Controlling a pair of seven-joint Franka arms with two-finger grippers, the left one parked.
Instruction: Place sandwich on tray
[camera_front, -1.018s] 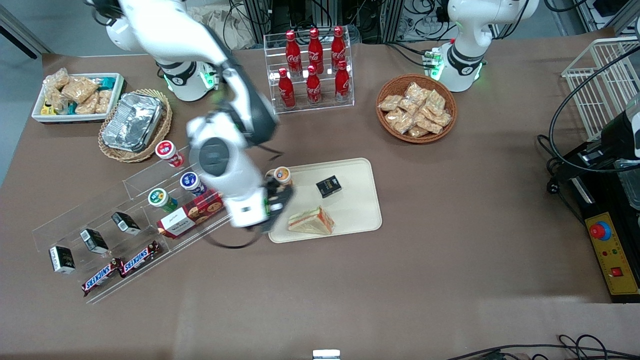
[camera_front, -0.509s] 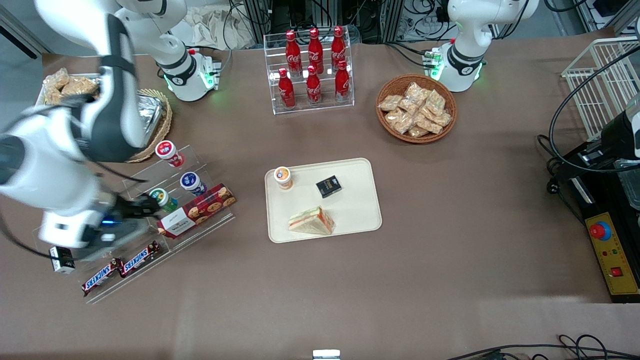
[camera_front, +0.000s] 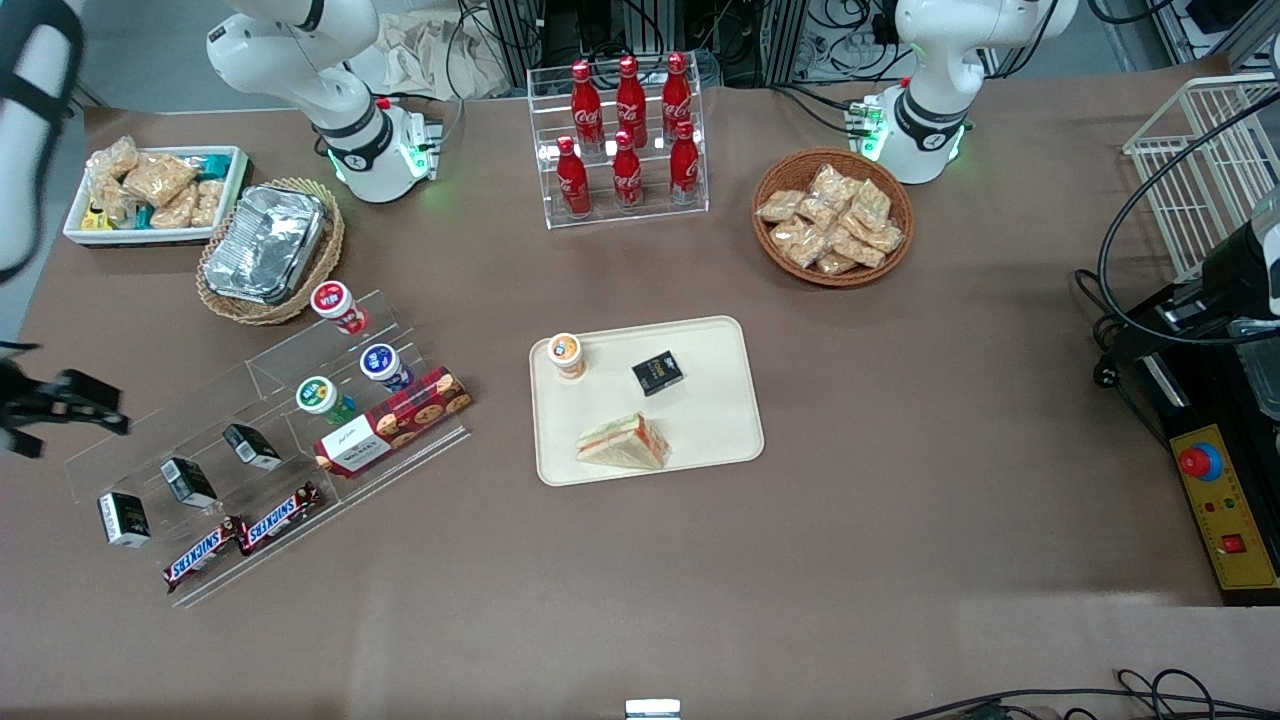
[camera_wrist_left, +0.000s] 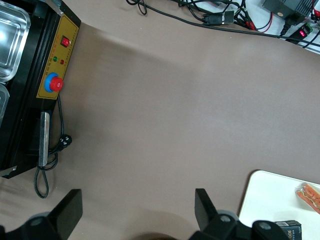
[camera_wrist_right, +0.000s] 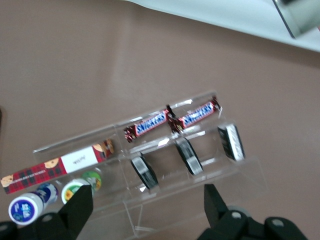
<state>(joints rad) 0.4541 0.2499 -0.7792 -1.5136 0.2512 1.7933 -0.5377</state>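
The sandwich (camera_front: 622, 442), a wrapped wedge with orange and green filling, lies flat on the cream tray (camera_front: 705, 420), at the tray's edge nearest the front camera. Nothing holds it. The left wrist view catches a corner of the tray (camera_wrist_left: 270, 200) and one end of the sandwich (camera_wrist_left: 310, 194). My right gripper (camera_front: 70, 410) hangs far from the tray, at the working arm's end of the table beside the clear display rack (camera_front: 250, 400). In the right wrist view the gripper (camera_wrist_right: 147, 207) is open and empty above the rack (camera_wrist_right: 165, 175).
An orange-lidded cup (camera_front: 566, 354) and a small black box (camera_front: 657, 372) also sit on the tray. The rack holds Snickers bars (camera_front: 240, 535), black boxes, cups and a cookie box (camera_front: 395, 420). Cola bottles (camera_front: 625, 130), a snack basket (camera_front: 832, 215), a foil container (camera_front: 265, 243) and a white bin (camera_front: 155, 195) stand farther from the front camera.
The right arm swung away from the tray, passed over the display rack and now sits at the table's working-arm end. The sandwich has stayed on the tray.
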